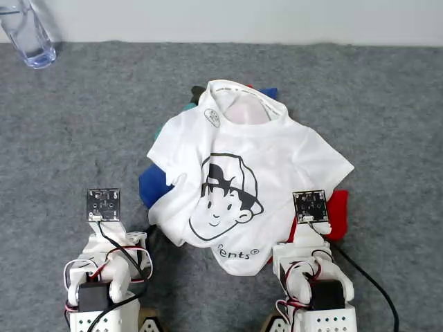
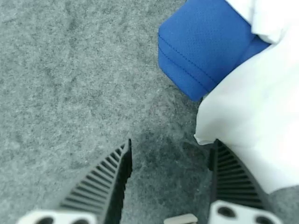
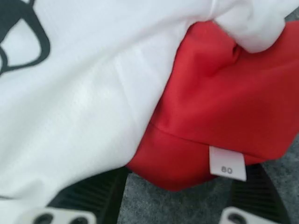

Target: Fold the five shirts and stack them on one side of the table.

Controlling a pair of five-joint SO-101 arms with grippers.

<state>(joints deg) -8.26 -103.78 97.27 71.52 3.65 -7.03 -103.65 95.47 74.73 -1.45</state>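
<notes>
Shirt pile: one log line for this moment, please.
white shirt atop pile, unfolded | blue shirt, red shirt beneath | left gripper open | right gripper open

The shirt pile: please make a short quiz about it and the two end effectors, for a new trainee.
1. True or false: the white shirt lies on top of the pile.
2. Which colour is the shirt that peeks from under it at the right end effector? A red, B yellow, C purple.
3. Are the jaws of the left end effector open or shut?
Key: 1 true. 2 A, the red shirt. 3 open, over the bare table beside the blue shirt.
</notes>
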